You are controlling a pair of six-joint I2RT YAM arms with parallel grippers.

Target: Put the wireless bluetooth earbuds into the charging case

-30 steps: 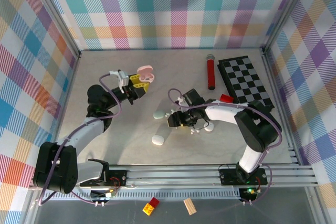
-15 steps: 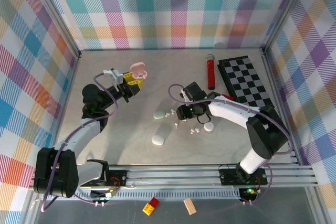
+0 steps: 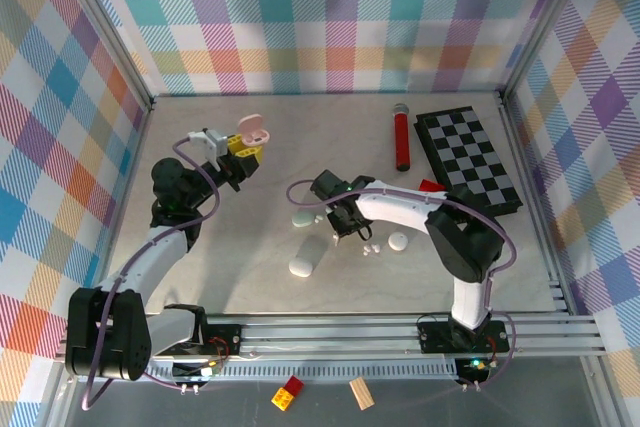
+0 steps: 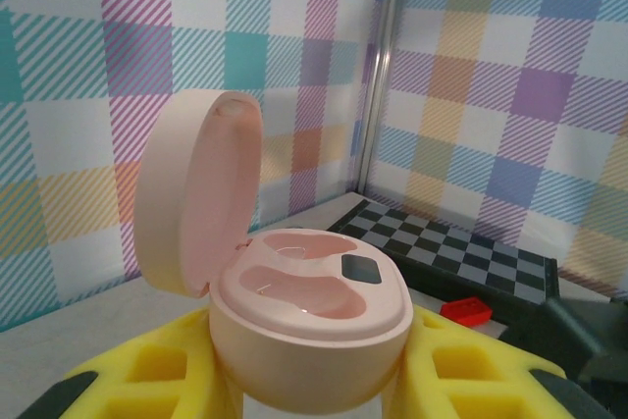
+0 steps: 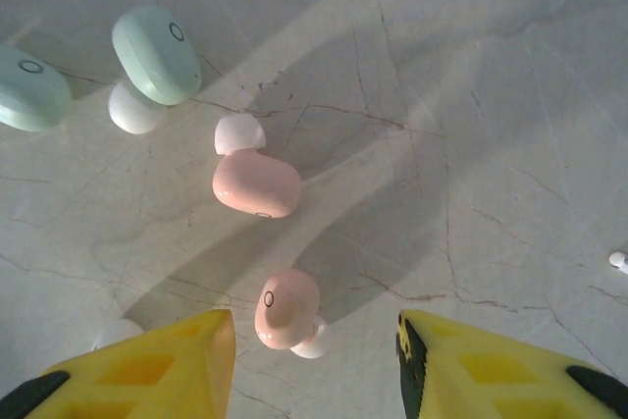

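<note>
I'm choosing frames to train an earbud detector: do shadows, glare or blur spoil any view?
Right wrist view: broad soft shadows cross the table, yet the pink earbuds are sharp; the yellow fingers slightly soft. Left wrist view: pink case sharp with mild sheen, chessboard behind softer. Top view: even light, no glare.

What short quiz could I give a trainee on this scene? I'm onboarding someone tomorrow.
1. True or false: the pink case held by the left gripper has its lid shut.
2. Which lies between the fingers of the right gripper? A: a pink earbud. B: a green earbud. C: a red brick.
3. What does the case hold right now?

Key: 1 false, the lid stands open. 2 A. 3 Nothing.
</note>
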